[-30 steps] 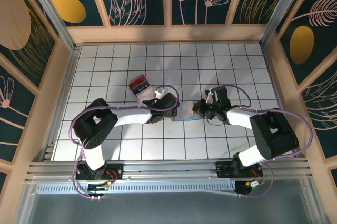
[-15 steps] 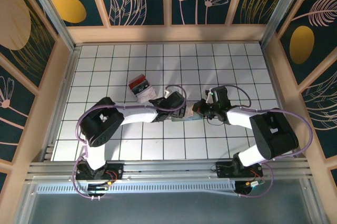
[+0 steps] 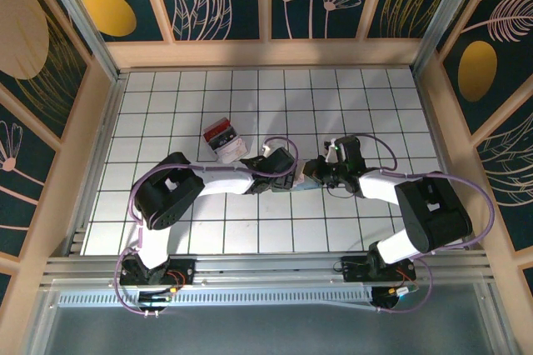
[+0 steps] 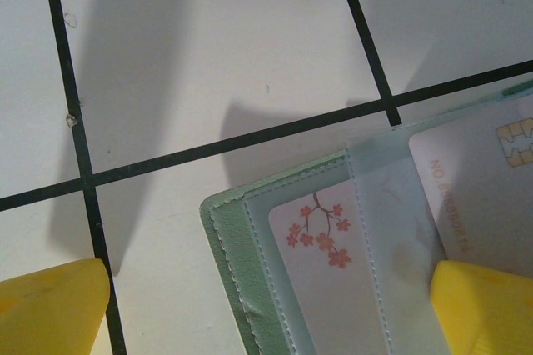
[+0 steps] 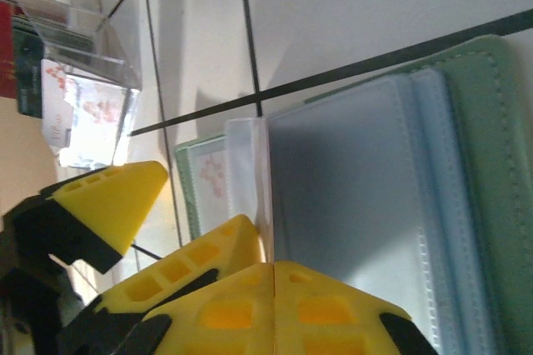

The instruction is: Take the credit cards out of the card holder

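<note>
Both arms reached from their bases toward each other, with the forearms low and nearly in one line. The left gripper stood wide open, its yellow fingers far apart at the two lower corners of the left wrist view. The right gripper, just beside it, had its own yellow fingers pressed together, with only a thin seam between them.

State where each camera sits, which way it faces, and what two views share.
Top external: above and behind the arm bases, looking down on the tiled table, left gripper and right gripper.
Left wrist: looks down between its open yellow fingers at the card holder.
Right wrist: low, looks along its shut fingers toward the clear box.
Shared: both wrist views show the card holder.
</note>
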You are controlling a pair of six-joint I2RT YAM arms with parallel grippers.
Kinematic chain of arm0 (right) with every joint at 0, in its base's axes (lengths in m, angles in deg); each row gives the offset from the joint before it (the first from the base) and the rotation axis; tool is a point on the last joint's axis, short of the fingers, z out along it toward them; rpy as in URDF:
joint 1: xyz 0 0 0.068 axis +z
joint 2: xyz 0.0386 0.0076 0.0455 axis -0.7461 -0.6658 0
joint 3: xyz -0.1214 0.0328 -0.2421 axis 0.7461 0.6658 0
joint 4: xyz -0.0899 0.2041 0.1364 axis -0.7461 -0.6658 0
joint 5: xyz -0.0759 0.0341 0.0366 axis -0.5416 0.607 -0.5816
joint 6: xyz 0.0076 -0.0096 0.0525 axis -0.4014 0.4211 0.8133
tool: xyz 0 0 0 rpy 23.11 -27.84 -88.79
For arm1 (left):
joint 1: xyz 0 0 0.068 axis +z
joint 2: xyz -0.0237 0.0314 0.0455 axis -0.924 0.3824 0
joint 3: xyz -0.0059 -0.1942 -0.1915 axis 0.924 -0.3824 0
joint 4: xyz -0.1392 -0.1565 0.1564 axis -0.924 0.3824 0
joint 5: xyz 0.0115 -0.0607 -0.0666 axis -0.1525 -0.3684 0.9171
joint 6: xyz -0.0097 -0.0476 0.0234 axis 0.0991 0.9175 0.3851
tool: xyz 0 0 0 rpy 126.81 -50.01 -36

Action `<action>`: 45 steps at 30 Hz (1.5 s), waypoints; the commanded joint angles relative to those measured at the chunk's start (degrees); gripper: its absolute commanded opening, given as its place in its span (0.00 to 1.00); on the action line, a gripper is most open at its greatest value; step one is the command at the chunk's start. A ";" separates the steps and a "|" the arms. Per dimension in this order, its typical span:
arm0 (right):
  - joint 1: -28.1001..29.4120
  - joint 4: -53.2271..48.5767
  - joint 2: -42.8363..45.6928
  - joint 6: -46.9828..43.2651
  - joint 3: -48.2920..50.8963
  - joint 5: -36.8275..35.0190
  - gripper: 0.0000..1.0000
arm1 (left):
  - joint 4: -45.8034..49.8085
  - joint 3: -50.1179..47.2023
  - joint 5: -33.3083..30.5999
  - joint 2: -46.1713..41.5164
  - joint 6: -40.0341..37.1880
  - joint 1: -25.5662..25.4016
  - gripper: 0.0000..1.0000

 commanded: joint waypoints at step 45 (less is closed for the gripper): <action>0.38 -5.86 2.35 -3.15 -1.33 -9.12 0.00 | 3.89 -0.10 -5.77 -2.07 2.84 0.19 0.99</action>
